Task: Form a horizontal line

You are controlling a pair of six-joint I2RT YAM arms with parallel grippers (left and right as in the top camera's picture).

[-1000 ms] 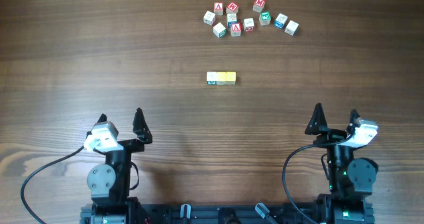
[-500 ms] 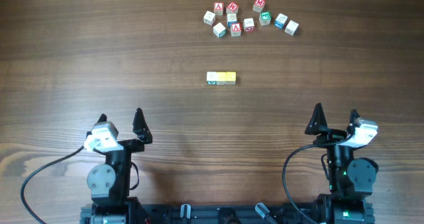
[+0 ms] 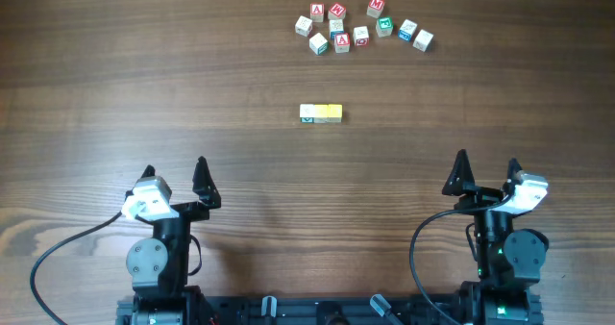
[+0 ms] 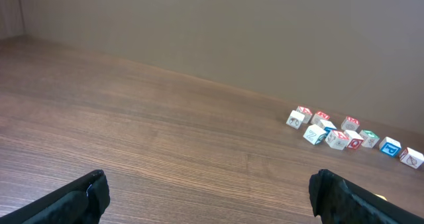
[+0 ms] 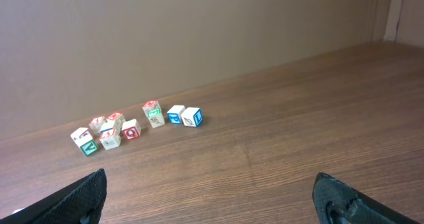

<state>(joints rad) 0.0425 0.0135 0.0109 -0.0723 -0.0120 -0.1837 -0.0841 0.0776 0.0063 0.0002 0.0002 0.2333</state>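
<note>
The horizontal line is a short row of touching cubes, white with a green mark at the left and yellow to the right, lying mid-table in the overhead view. Only a small bit of it shows in each wrist view. My left gripper is open and empty near the front left, well short of the row; its fingers frame bare wood in the left wrist view. My right gripper is open and empty near the front right, and its fingers show in the right wrist view.
A loose cluster of white letter cubes with red, green and blue marks lies at the far side. It shows in the left wrist view and in the right wrist view. A plain wall stands behind the table.
</note>
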